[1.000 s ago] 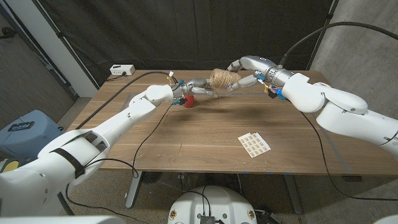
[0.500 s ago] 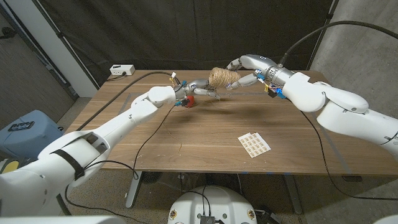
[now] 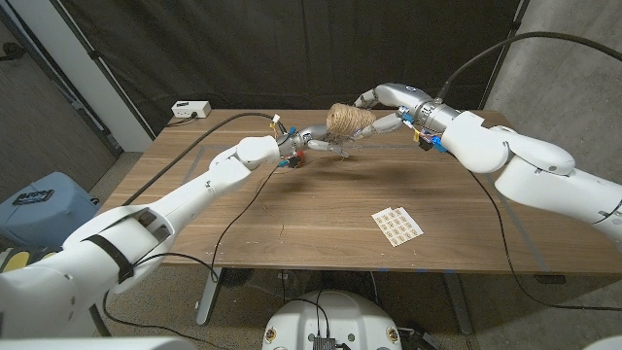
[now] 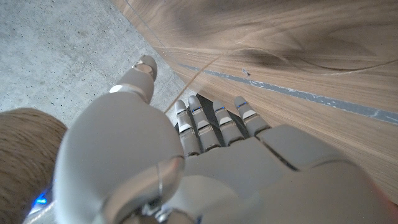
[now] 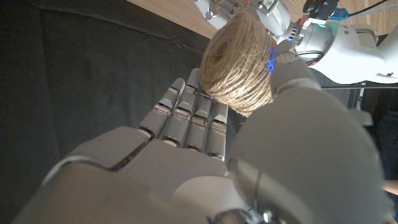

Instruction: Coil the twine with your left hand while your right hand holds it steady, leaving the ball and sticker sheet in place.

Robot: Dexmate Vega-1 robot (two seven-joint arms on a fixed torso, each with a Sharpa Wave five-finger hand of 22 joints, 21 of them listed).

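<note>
While your right hand (image 3: pixel 374 115) holds the spool of twine (image 3: pixel 348 121) up above the far part of the wooden table (image 3: pixel 321 209), you can see in the right wrist view that the fingers (image 5: pixel 186 115) lie along one side of the spool (image 5: pixel 237 62) and the thumb presses on the other side, so this hand is clamped on it. The spool is lifted and does not touch the table top.

Your left hand (image 3: pixel 319 142) is just beside the spool, a little lower and toward your left. In the left wrist view its fingers (image 4: pixel 214 118) are stretched out side by side, the thumb stands apart from them, and only a thin strand of twine runs between them, so the hand (image 4: pixel 186 168) is spread and holds nothing. A brown edge of the spool (image 4: pixel 28 158) shows next to it there. Whether a fingertip touches the twine, I cannot tell.

A small red thing (image 3: pixel 296 158) sits at the left wrist; it is too small to say what it is.

The sticker sheet (image 3: pixel 397 226) lies flat on the table, nearer to you and well apart from both hands.
</note>
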